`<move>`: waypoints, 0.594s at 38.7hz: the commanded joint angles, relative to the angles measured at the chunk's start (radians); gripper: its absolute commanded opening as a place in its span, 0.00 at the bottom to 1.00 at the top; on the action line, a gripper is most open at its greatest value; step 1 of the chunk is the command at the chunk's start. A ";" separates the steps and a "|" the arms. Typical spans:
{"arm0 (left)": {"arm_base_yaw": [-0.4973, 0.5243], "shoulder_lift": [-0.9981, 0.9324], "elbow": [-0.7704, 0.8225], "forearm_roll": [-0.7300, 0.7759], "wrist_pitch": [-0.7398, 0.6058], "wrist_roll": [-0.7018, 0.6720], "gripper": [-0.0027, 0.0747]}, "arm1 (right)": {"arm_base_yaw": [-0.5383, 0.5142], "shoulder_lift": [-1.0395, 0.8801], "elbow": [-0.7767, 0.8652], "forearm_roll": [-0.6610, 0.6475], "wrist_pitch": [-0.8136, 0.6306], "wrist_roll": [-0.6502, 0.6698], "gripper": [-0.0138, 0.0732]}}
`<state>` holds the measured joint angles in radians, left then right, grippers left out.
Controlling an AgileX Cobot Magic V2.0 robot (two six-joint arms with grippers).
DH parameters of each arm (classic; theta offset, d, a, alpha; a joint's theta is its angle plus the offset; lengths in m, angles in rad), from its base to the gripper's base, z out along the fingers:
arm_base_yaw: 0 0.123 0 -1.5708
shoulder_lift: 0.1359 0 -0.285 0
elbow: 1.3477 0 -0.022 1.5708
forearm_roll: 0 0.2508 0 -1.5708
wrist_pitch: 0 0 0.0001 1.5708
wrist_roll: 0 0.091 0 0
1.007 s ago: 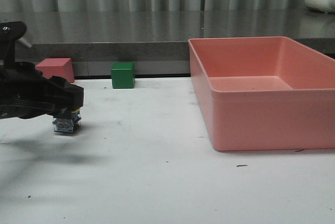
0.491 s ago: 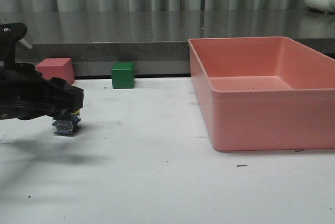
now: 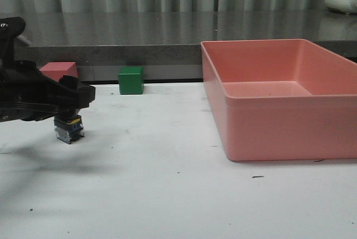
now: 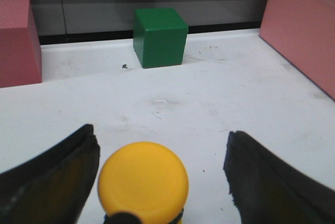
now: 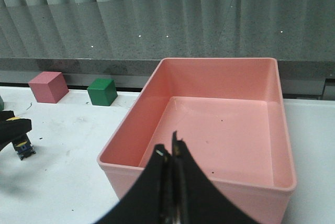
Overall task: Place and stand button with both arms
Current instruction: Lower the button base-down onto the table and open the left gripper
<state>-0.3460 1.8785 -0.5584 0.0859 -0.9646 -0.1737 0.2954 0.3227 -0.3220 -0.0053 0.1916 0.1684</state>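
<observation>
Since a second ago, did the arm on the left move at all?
Yes. The left gripper rose a little: it now covers more of the pink cube behind it, with its fingers spread apart around the button.

Count, front view: one button [image 3: 68, 128], left of centre; two cubes at upper left, one pink cube [image 3: 58, 71] and one green cube [image 3: 131, 80]; one pink bin [image 3: 281, 98] at right; one gripper, the left gripper [image 3: 71, 97].

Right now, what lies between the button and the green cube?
Only bare white table lies between the button and the green cube; the left wrist view shows it.
</observation>
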 commanded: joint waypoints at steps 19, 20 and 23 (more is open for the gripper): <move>0.004 -0.558 -0.018 -0.009 0.424 0.002 0.67 | -0.006 0.004 -0.028 -0.015 -0.087 -0.008 0.08; 0.004 -0.594 -0.018 -0.009 0.474 0.002 0.67 | -0.006 0.004 -0.028 -0.015 -0.087 -0.008 0.08; 0.004 -0.697 -0.018 -0.009 0.570 0.002 0.65 | -0.006 0.004 -0.028 -0.015 -0.087 -0.008 0.08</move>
<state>-0.3460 1.2956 -0.5559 0.0859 -0.4403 -0.1737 0.2954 0.3227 -0.3220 -0.0053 0.1916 0.1684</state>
